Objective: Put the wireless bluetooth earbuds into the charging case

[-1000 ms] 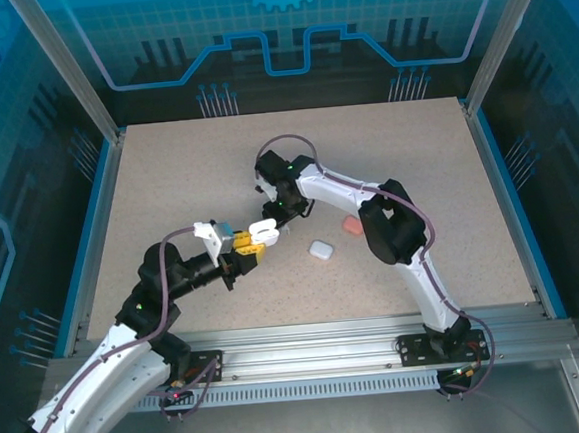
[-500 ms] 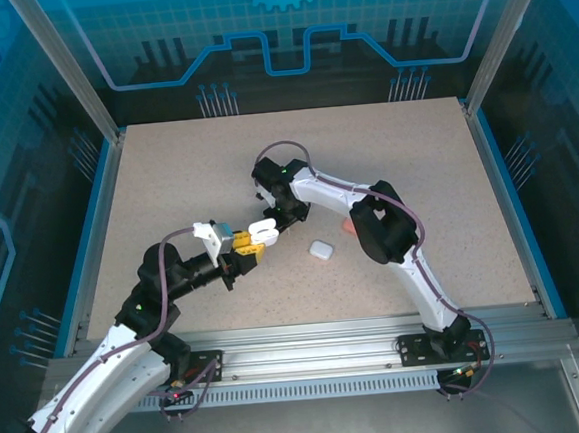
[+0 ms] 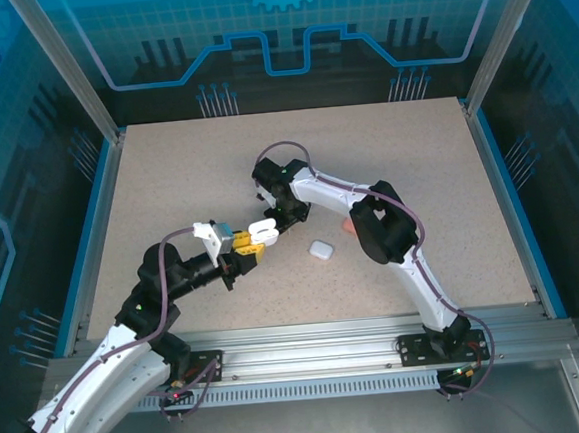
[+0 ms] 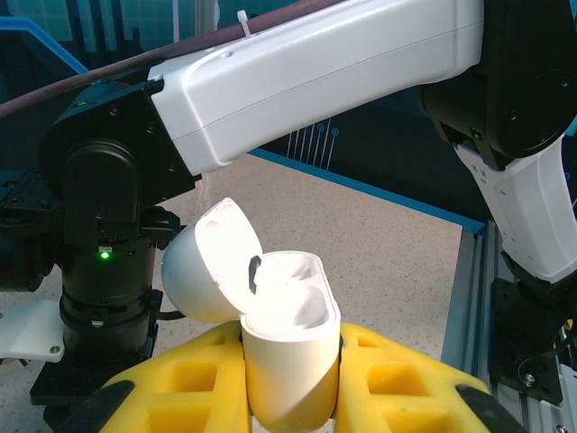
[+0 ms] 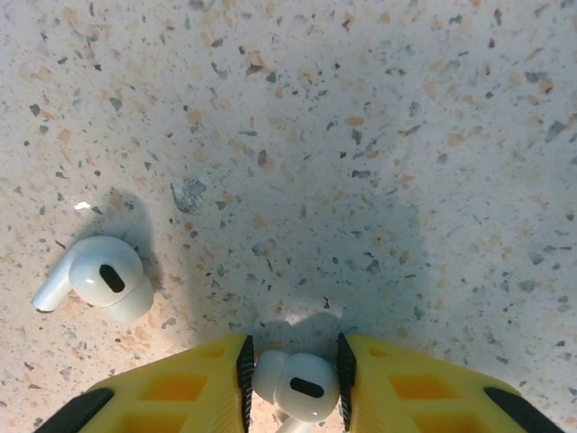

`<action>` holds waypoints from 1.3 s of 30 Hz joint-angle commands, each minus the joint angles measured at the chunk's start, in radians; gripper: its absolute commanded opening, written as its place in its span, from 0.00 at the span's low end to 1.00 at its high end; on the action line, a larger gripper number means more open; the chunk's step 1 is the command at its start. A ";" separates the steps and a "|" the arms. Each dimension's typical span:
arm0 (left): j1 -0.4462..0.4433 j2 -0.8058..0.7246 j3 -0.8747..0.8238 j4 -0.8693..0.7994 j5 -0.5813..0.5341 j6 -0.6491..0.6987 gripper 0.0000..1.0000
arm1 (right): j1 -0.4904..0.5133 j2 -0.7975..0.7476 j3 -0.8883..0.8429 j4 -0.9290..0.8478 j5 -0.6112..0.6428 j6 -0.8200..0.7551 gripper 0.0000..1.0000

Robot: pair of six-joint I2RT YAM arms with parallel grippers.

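Your left gripper (image 4: 288,383) pinched the open white case (image 4: 290,329), lid back. Your right gripper (image 5: 293,379) bracketed a white earbud (image 5: 299,384) on the tabletop (image 5: 361,135); firm contact, cannot tell. A second earbud (image 5: 101,278) lay nearby. Likely light, hard, slippery: take it across the bulb, gently.

The speckled table (image 3: 167,186) is lit brightly from overhead. A broad soft shadow is cast across it in the right wrist view, darker beside the loose earbud (image 5: 99,275) and the pinched earbud (image 5: 297,383). The charging case (image 4: 284,343) is shown bright against dim surroundings.
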 commanded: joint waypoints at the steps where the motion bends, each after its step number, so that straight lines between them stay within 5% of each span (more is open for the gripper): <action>1: -0.005 -0.014 -0.010 0.002 -0.014 0.012 0.04 | 0.021 0.024 0.005 -0.053 -0.011 0.008 0.31; 20: -0.005 -0.014 -0.015 0.010 -0.018 -0.002 0.04 | 0.007 -0.171 -0.150 0.066 0.004 0.003 0.26; 39: -0.005 0.128 -0.024 0.222 0.017 -0.133 0.03 | -0.036 -0.877 -0.651 0.470 0.004 -0.058 0.24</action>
